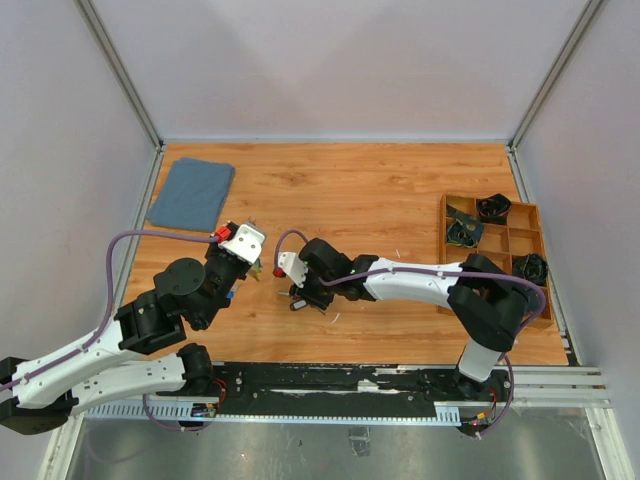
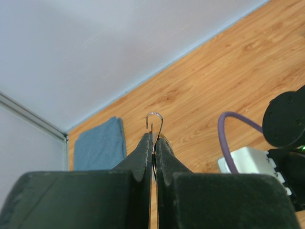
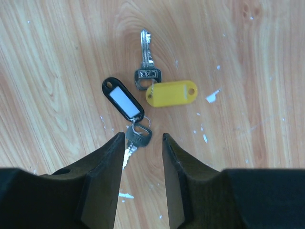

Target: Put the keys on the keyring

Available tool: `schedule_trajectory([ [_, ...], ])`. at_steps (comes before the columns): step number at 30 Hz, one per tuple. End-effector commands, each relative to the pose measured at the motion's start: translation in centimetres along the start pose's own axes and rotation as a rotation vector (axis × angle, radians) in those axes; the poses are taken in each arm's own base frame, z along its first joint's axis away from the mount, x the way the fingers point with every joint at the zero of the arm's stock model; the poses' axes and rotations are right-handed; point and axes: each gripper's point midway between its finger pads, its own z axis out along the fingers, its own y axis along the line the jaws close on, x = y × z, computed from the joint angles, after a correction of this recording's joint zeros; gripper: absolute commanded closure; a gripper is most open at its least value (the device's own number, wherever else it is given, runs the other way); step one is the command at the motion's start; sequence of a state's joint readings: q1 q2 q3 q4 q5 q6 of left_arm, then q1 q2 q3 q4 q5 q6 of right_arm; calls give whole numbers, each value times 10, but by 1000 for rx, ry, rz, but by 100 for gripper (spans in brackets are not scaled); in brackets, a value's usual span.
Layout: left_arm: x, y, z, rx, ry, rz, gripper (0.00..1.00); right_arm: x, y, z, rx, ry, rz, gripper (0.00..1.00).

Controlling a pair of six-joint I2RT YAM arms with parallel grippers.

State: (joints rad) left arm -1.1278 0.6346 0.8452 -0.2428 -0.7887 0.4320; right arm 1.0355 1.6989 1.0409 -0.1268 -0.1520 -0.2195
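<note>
Nearest the overhead camera, two arm bases sit on a black rail at the near edge of the counter (image 1: pixel 380 190), a sheet of orange, grained wood. The left claw (image 1: pixel 254 266) and right claw (image 1: pixel 299 302) face each other near the middle, toward the near edge. A folded blue cloth (image 1: pixel 192 192) lies in the far left corner. A wooden tray (image 1: pixel 508 229) with square compartments runs along the right edge, dark items in several of them. A small silver key can just be made out from above.

On the left wrist view, two matte black fingers (image 2: pixel 140 157) are pressed together, pinching the keyring (image 2: pixel 153 113), a thin silver wire whose curved top pokes up past their tips. Behind are the soft cloth and a purple cable (image 2: pixel 228 129).

On the right wrist view, the claw's black fingers (image 3: pixel 107 162) stand spread over the wood. One silver key (image 3: pixel 139 136) lies in the gap, linked to an oval black tag (image 3: pixel 123 99) with a white label. Just beyond it lie a second silver key (image 3: pixel 146 55) and a glossy yellow tag (image 3: pixel 171 93). White flecks dot the grain.
</note>
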Motion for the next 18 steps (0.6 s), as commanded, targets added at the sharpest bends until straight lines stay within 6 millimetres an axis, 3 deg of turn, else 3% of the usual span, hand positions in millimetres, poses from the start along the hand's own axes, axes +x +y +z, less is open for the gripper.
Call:
schedule_trajectory([
  [1, -14, 13, -3, -31, -28, -44, 99, -13, 12, 14, -47, -6, -63, 62],
  [18, -13, 11, -1, -27, -26, -35, 99, -5, 20, 26, -76, 70, -105, 60],
])
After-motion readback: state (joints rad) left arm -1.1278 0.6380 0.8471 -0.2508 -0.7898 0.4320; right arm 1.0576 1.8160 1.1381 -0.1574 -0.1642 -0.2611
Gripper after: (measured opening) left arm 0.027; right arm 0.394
